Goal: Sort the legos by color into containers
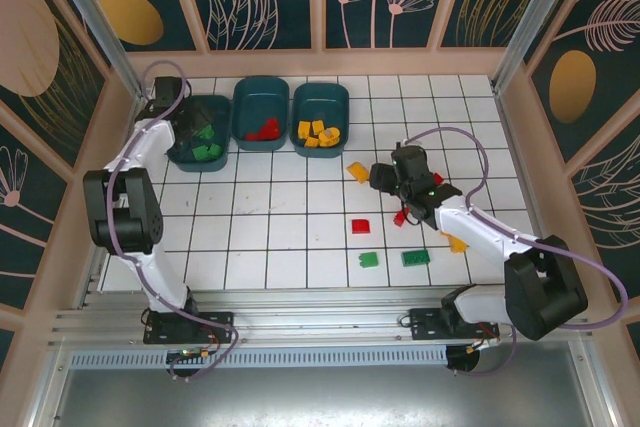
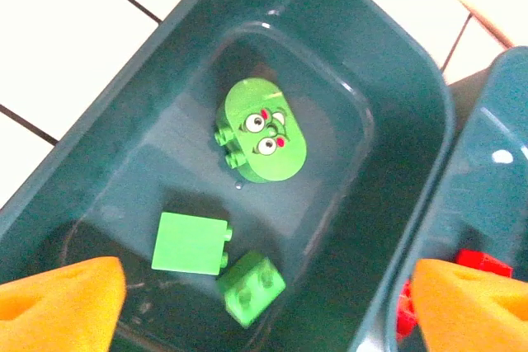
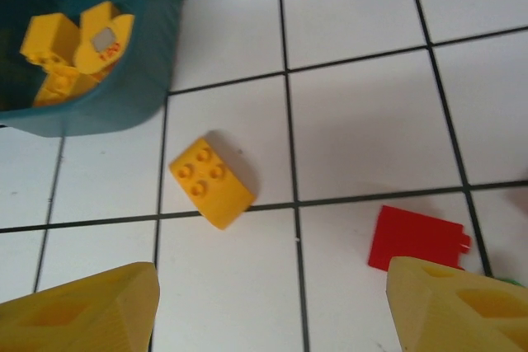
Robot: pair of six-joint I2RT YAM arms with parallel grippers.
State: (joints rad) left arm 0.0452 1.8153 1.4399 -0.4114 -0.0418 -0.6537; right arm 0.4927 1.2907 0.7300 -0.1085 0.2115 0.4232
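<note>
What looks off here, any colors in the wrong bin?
Nothing stands out: green legos sit in the left bin, red ones in the middle bin, yellow ones in the right bin; loose bricks lie on the tiles.

Reference is the middle bin [image 1: 260,84], far side of the table [image 1: 260,237].
- Left bin [image 1: 200,168] is just beside it on the left, and the right bin [image 1: 320,86] just beside it on the right, all in one row.
- In the middle bin: a few bricks [image 1: 265,130].
- In the left bin: round piece [image 2: 262,131], apart from two more bricks [image 2: 191,242] lying just beside each other. Left gripper [image 2: 264,307] is above this bin.
- In the right bin: a brick cluster [image 1: 318,133].
- The loose ones all lie right of and nearer than the middle bin.
  - Brick A [image 1: 357,171] is closest to it, with the right gripper [image 3: 268,311] near A but not touching.
  - Brick B [image 1: 361,226] and brick C [image 1: 369,259] are nearer still.
  - Brick E [image 1: 400,217] and brick D [image 1: 415,257] are further right.
  - Brick F [image 1: 457,242] is furthest right.
</note>
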